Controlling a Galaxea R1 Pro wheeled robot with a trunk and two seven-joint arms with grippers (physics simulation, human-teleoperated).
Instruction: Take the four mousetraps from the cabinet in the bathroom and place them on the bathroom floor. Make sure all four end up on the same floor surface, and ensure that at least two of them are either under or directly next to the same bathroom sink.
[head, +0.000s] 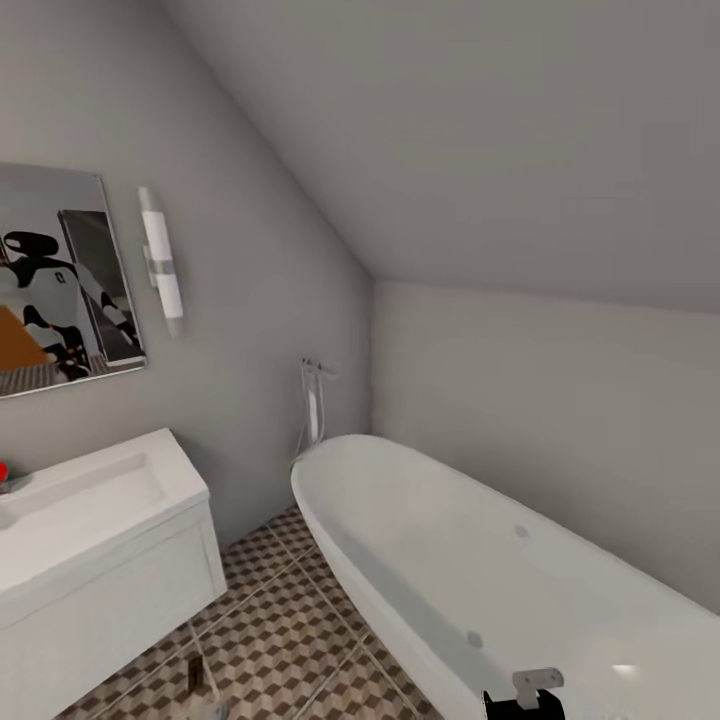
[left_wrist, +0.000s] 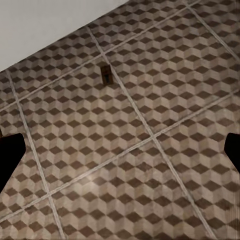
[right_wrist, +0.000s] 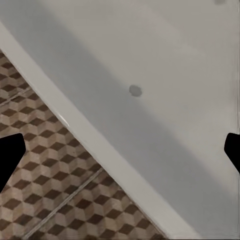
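Low in the head view, left of centre, one of the mousetraps (head: 195, 672) lies flat on the bathroom floor (head: 300, 640), just beside the white sink unit (head: 110, 570); in the left wrist view the same small board (left_wrist: 106, 74) sits in the upper half of the frame on the cube-pattern tiles. The left gripper (left_wrist: 120, 150) stands spread wide above bare tiles, grasping nothing. The right gripper (right_wrist: 120, 150), likewise released and empty, hangs over the rim of the bathtub (right_wrist: 165, 90). One trap looks placed by the sink, so I judge the step in hand is going back for another; that calls for turning toward the cabinet.
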